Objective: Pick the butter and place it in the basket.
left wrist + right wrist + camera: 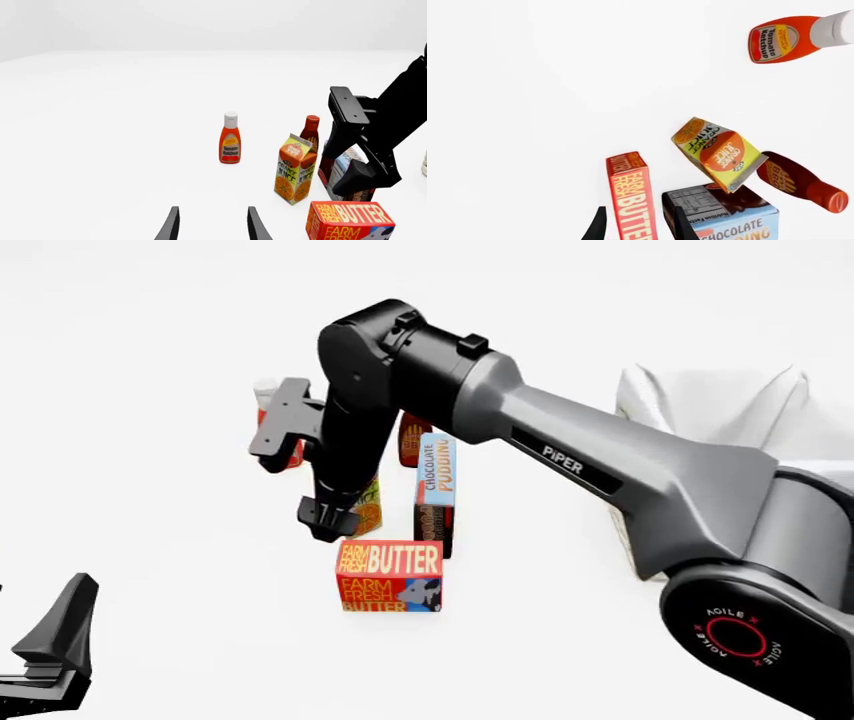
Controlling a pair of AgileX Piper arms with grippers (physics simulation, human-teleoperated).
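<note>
Hovering above the butter [388, 576], the right gripper [330, 519] points down w/ fingers apart; in the right wrist view the box top sits between the fingertips [596, 227], nearer one than the other, untouched.

Risk: the chocolate pudding box [435, 490] stands just beside the butter, so a descent off-centre could drive one finger onto the box top or tip the pudding; the orange juice carton [718, 152] is also near.

Left gripper [212, 226]: fingers apart, holding nothing, well clear of the butter.

Views: only the front view shows the basket [707, 405], beyond the right arm, mostly hidden. Left wrist view shows the ketchup bottle [230, 138] upright, apart from the cluster. Right wrist view alone shows finger-to-box alignment.
</note>
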